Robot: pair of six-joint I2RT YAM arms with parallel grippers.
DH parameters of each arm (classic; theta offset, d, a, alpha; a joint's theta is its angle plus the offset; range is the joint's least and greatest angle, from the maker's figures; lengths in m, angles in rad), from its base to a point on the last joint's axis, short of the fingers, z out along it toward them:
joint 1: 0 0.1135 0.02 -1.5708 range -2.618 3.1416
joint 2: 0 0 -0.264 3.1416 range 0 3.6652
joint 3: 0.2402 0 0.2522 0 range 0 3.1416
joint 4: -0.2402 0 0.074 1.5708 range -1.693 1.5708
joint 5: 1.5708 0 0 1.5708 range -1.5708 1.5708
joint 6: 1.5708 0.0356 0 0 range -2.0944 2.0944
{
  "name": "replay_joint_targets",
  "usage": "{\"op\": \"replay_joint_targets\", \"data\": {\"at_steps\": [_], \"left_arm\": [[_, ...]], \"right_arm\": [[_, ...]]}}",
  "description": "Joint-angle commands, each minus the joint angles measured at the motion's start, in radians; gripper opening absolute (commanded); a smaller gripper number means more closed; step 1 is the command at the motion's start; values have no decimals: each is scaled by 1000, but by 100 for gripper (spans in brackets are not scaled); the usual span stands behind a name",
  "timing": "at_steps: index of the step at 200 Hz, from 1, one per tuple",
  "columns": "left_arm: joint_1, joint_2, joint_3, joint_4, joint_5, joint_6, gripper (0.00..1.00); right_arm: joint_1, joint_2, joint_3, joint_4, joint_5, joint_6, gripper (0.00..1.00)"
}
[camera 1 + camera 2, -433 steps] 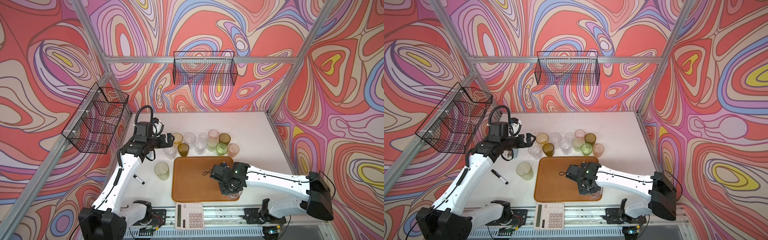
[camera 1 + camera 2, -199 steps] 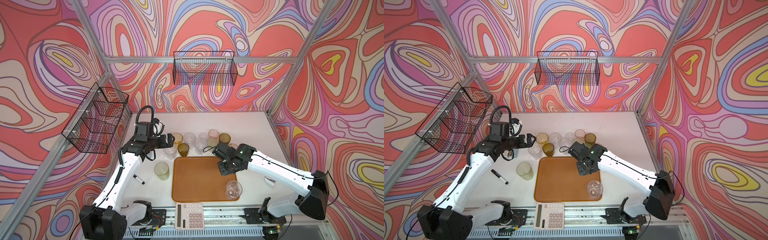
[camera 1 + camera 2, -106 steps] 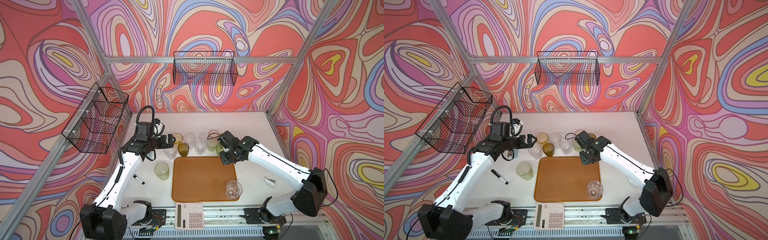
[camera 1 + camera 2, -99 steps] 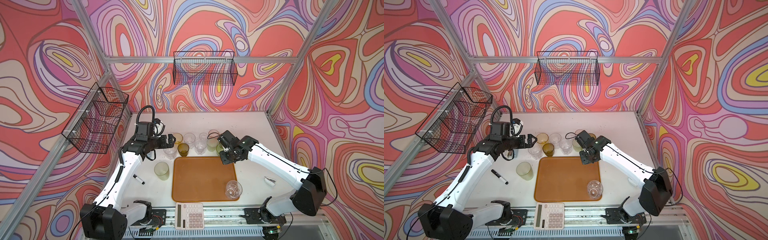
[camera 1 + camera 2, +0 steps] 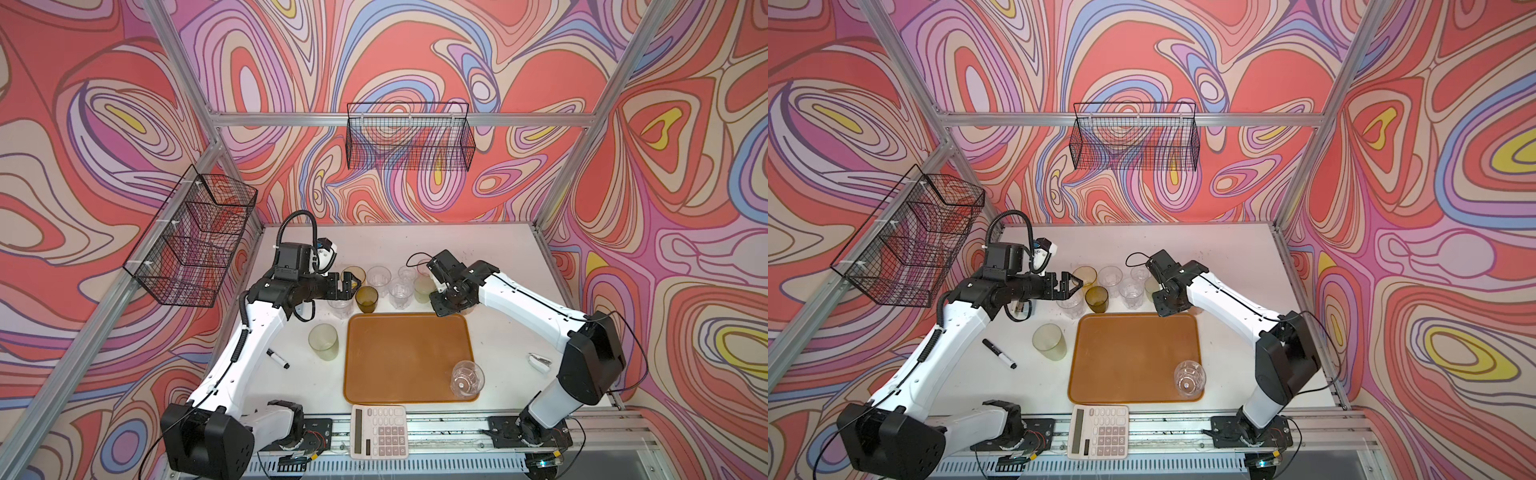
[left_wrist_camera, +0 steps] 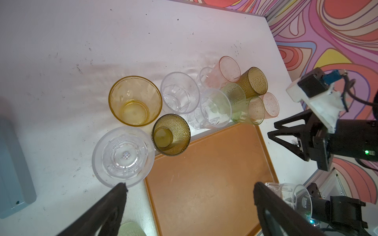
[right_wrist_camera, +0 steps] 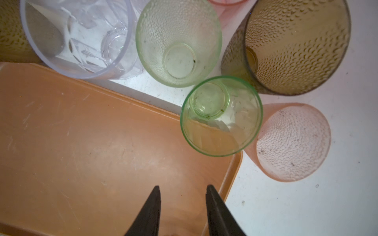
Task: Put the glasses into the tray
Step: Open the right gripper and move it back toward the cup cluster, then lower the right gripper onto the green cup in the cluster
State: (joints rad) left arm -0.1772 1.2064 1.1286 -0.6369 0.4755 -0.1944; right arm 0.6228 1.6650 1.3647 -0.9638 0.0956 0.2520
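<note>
Right gripper: jaws a little apart, nothing between them, poised over the far right corner of the tray.
Left gripper: jaws spread wide and empty, hanging near the clear glass at the tray's far left corner.
Glasses: one clear tumbler stands on the tray at its near right corner; a pale yellow-green glass stands alone on the table, left of the tray; the rest crowd just beyond the far rim.
Likely target: bright green glass, closest to the right fingertips, its base just off the tray corner.
Risk, narrow gap: the jaws look narrower than that rim, so coming down as they stand could strike it and tip the glass.
Risk, neighbours: pink glass sits just beside it and olive-brown glass is close behind; a finger passing outside the wall could shove either over.
Risk, slip: smooth tapered walls may slide out of a light pinch.
Risk, arms: both wrists hang near one cluster and could foul each other.
Right arm pose: long link stretched in from the right, wrist folded so the fingers point down.
Left arm pose: reaching forward from the left, forearm near level, fingers pointing across toward the glasses.
</note>
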Motion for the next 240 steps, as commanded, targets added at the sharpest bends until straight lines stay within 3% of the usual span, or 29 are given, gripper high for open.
{"op": "replay_joint_targets", "data": {"at_steps": [1,69,240], "left_arm": [[-5,9,14,-20,35,19,99],[-10,4,1,11,58,-3,98],[-55,10,-4,15,41,6,97]], "right_arm": [[-7,39,34,35,-4,-34,38],[-15,101,42,96,5,-36,37],[-26,200,58,149,62,-60,22]]}}
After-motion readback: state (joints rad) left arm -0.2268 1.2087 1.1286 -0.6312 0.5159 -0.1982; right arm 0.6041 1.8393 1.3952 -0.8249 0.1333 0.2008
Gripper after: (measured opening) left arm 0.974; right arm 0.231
